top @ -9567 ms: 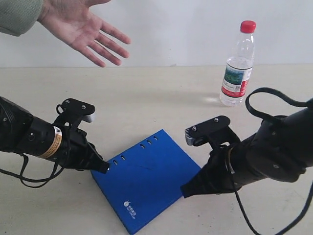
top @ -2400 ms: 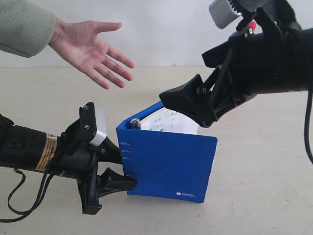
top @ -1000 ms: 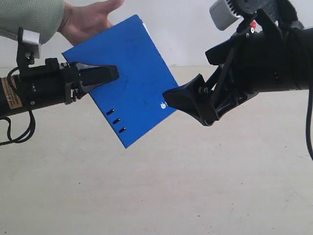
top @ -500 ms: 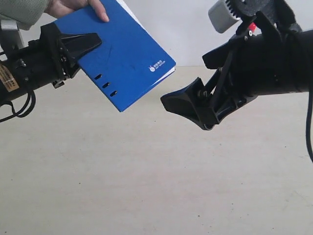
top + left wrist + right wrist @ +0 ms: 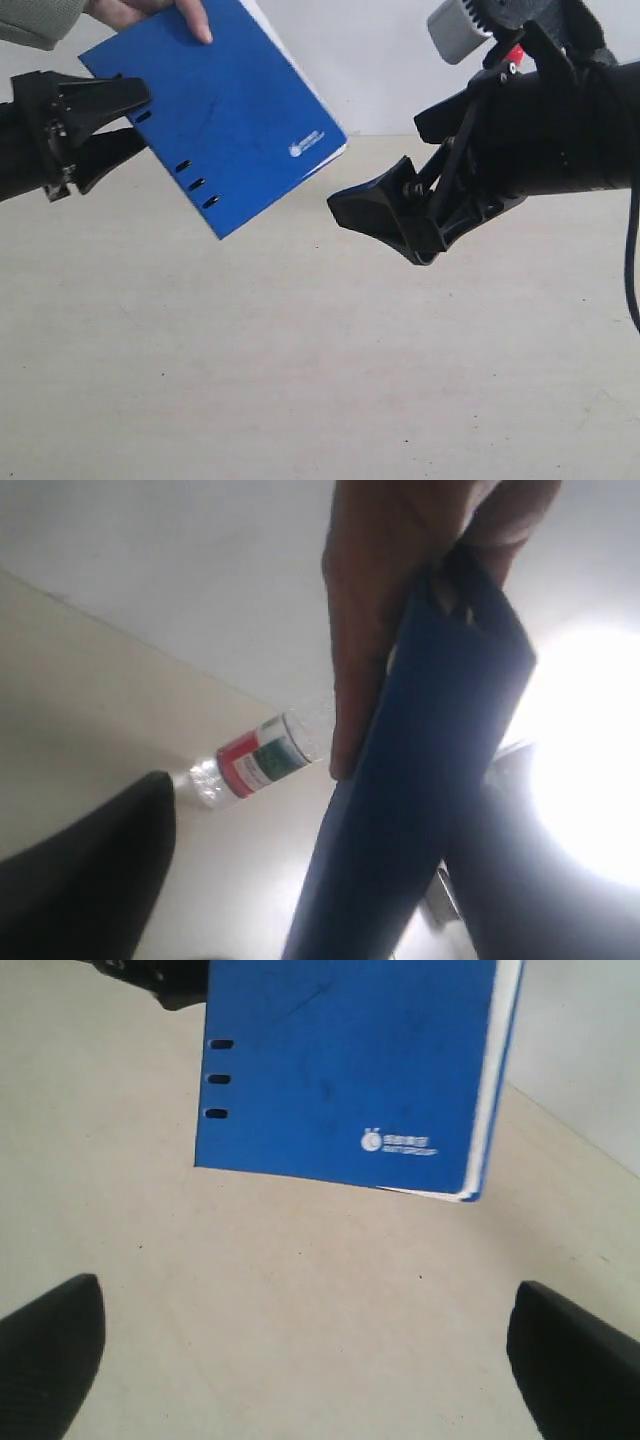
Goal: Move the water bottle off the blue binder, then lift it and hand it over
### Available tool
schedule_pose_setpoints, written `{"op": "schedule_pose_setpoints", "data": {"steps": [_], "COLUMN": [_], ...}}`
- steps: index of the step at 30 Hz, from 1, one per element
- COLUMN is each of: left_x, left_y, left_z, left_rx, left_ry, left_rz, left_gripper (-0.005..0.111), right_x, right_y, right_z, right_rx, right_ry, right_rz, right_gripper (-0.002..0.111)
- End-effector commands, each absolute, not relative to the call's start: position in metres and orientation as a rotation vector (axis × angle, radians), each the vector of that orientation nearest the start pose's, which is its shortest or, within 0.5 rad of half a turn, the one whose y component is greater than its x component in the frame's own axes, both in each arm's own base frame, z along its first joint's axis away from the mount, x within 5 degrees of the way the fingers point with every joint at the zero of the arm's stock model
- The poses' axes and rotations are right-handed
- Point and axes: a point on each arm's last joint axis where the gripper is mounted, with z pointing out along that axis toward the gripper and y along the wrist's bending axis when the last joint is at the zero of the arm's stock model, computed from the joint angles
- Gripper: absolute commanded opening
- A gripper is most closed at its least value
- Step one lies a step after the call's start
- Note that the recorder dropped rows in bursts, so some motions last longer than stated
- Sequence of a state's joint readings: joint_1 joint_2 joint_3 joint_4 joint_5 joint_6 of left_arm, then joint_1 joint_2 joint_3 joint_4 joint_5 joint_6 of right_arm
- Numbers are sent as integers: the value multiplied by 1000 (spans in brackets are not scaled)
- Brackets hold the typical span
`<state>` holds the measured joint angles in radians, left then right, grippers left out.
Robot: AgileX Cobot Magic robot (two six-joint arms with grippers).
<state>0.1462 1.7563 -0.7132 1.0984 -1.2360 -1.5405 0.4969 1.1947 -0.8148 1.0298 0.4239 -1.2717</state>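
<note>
A person's hand (image 5: 150, 10) holds the blue binder (image 5: 225, 110) in the air at the top left, gripping its upper edge. My left gripper (image 5: 112, 118) is open, its two fingers spread on either side of the binder's slotted edge. In the left wrist view the binder (image 5: 420, 810) runs between the spread jaws, with a gap beside one finger (image 5: 80, 880). The water bottle (image 5: 255, 765) stands on the table beyond; only its red cap (image 5: 513, 52) shows behind the right arm. My right gripper (image 5: 375, 215) hangs open and empty to the right of the binder (image 5: 340, 1060).
The pale table (image 5: 300, 380) stretches below both arms. A white wall rises behind it. The bulky black right arm (image 5: 560, 120) fills the upper right. The person's green sleeve (image 5: 30, 15) enters at the top left corner.
My left gripper has opened and let go of the binder, which now rests in the person's hand and has shifted slightly left. The right arm has moved up.
</note>
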Motion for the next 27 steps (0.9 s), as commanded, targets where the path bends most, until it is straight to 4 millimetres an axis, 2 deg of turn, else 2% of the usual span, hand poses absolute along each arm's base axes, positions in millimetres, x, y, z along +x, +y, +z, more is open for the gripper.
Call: {"op": "schedule_pose_setpoints", "data": {"steps": [1,5,8,10,11,14,15,17,21,24,27], "left_x": [289,269,257,247,242,225,217,208,183,161,146], "left_y": [8,18,6,-6,-10,-19,-21,-24,-31,-37,-32], "left_z": [185,179,185,192,196,208,218,226,257,284,301], "left_rx": [-267,-163,85,185,222,318,358,354,396,456,347], "left_ry": [1799,1833,1893,1898,1888,1838,1800,1769,1657,1538,1516], "left_rz": [-1267,-1154,-1128,-1132,-1124,-1068,-1029,-1016,-959,-891,-668], "left_gripper": [66,65,64,59,50,12,6,4,4,4,4], "right_x": [205,205,206,207,207,204,203,202,196,181,161], "right_y": [149,148,148,147,148,149,149,150,145,135,118], "right_z": [311,311,311,311,311,310,310,310,317,330,343], "right_rx": [-993,-991,-967,-937,-937,-965,-964,-951,-917,-867,-769], "right_ry": [1829,1829,1836,1845,1848,1858,1866,1879,1857,1794,1712], "right_rz": [514,513,511,513,520,548,562,581,587,568,533], "right_gripper": [101,100,84,61,46,0,2,1,0,0,0]}}
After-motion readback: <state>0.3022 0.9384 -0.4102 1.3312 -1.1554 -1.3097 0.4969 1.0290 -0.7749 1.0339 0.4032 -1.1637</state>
